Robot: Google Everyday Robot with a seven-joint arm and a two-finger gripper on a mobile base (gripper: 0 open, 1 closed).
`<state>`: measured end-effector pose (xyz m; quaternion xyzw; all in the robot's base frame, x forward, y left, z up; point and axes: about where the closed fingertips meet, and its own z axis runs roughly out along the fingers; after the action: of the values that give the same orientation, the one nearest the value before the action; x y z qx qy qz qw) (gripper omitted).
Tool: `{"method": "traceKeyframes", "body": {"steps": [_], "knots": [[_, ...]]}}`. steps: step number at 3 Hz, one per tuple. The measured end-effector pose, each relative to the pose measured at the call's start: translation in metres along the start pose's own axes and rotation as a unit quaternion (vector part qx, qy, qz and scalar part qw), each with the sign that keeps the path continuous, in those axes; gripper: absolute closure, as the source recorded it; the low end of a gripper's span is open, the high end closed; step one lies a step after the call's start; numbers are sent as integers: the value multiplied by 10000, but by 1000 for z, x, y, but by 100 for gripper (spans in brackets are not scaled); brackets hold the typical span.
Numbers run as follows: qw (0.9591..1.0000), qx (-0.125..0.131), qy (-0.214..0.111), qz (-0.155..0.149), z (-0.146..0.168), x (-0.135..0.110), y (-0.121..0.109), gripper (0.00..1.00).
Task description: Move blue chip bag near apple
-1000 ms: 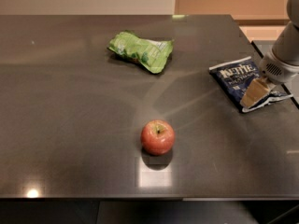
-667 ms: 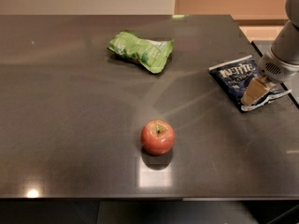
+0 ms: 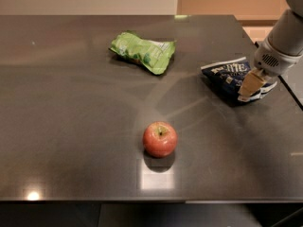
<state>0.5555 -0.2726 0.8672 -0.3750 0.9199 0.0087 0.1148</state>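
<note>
The blue chip bag lies near the table's right edge, dark navy with white lettering. My gripper comes down from the upper right and is shut on the bag's right end, with a tan fingertip over it. The red apple stands upright in the front middle of the table, well to the left of and nearer than the bag, apart from it.
A light green snack bag lies at the back middle of the dark table. The table's right edge runs just beside my gripper. The front edge is close below the apple.
My gripper has shifted slightly left, and the blue chip bag has moved left with it. The apple and the green bag have not moved.
</note>
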Motion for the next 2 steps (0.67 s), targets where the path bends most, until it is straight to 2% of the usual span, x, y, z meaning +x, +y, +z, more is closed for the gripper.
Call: {"method": "traceKeyframes", "body": {"steps": [1,2], "knots": [[9976,-328,-118,-602,-7,-24,41,100],[9929,-554,-118,-1048,-6,-32,74,100]]}}
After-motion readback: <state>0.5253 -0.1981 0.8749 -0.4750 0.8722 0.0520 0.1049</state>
